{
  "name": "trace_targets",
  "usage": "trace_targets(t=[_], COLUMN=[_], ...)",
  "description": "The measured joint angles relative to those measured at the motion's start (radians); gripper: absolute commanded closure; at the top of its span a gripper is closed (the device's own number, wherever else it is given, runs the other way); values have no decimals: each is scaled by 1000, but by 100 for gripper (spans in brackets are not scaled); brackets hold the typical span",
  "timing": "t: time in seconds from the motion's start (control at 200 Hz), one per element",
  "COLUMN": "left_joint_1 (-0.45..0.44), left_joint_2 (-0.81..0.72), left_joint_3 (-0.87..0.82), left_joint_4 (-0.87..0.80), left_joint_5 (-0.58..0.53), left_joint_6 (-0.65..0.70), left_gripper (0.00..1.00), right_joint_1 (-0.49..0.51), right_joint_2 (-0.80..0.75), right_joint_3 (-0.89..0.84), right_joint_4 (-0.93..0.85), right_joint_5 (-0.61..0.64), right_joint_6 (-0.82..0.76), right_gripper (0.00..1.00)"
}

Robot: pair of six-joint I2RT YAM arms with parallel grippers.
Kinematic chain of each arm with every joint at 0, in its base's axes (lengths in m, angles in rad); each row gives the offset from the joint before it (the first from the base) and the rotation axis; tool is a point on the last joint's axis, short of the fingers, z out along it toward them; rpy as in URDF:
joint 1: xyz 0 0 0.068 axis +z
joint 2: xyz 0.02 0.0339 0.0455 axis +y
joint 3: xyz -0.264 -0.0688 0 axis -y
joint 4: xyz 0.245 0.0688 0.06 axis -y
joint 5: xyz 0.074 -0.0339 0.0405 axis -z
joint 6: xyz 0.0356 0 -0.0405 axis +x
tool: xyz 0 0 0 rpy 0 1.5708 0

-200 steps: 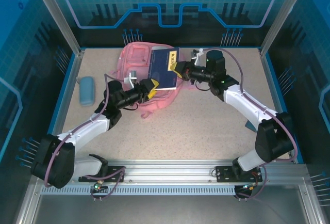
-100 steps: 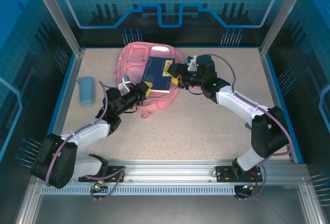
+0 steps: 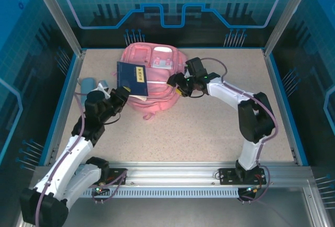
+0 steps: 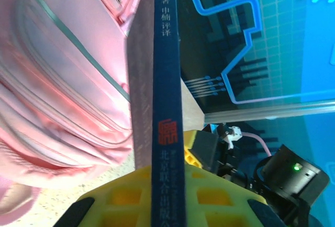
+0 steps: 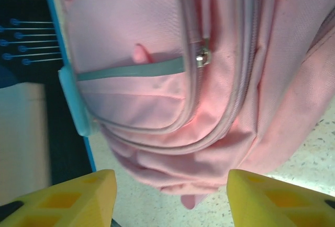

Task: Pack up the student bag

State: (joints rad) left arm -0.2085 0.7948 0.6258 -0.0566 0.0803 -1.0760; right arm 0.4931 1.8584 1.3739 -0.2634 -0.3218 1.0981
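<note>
The backpack [image 3: 159, 92] is lying flat on the table [image 3: 209, 127], toward the far edge and about midway across, with its front pockets facing up. The left gripper [image 3: 120, 93] is pinching a dark blue book [image 3: 133, 79] near its lower edge, with the jaws narrow and clamped on the cover. The book is standing tilted over the left side of the backpack, its front cover facing the overhead camera. In the left wrist view the spine is running straight up from between the yellow fingers [image 4: 123, 198], and the pink fabric is spreading out just to its left. The book may be brushing the backpack along its lower edge, though the angle is too poor to be sure.

The right gripper [image 3: 174, 84] is hanging at the right side of the backpack, close against the fabric, with its jaws standing apart and gripping nothing. In the right wrist view its two yellow fingers [image 5: 73, 195] are sitting wide at the bottom corners, with the bulging edge of the backpack just beyond them. A metal zipper pull [image 5: 203, 57] is lying on a curved zip line, and a pale grey-green stripe [image 5: 131, 70] is crossing the pocket beside it.

A light-blue pencil case [image 3: 86, 84] is lying near the left edge of the table, partly hidden behind the left arm and well apart from the backpack.
</note>
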Motion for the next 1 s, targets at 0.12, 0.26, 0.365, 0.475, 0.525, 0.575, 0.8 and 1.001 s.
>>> trace_targets(t=[0.12, 0.26, 0.365, 0.475, 0.525, 0.575, 0.8, 1.001], left_joint_1=[19, 23, 24, 24, 24, 24, 24, 24], left_joint_2=[-26, -27, -27, -27, -27, -26, -21, 23], left_joint_3=[31, 40, 41, 41, 42, 46, 53, 54], left_joint_4=[-106, -185, -220, -239, -245, -253, -252, -185], left_joint_5=[-19, -24, -24, -24, -24, -22, 30, 187], left_joint_6=[52, 86, 97, 110, 111, 111, 112, 114], left_gripper=[100, 100, 100, 100, 100, 100, 100, 100], right_joint_1=[10, 10, 10, 10, 10, 10, 9, -12], right_joint_2=[71, 137, 185, 221, 233, 243, 277, 275], right_joint_3=[64, 150, 198, 213, 217, 224, 250, 250], right_joint_4=[-36, -52, -53, -58, -63, -67, -47, 10], right_joint_5=[10, 20, 14, 5, 0, -3, -55, -130], right_joint_6=[-10, -19, -19, -19, -19, -19, -3, 35], right_gripper=[47, 50, 50, 50, 50, 53, 83, 100])
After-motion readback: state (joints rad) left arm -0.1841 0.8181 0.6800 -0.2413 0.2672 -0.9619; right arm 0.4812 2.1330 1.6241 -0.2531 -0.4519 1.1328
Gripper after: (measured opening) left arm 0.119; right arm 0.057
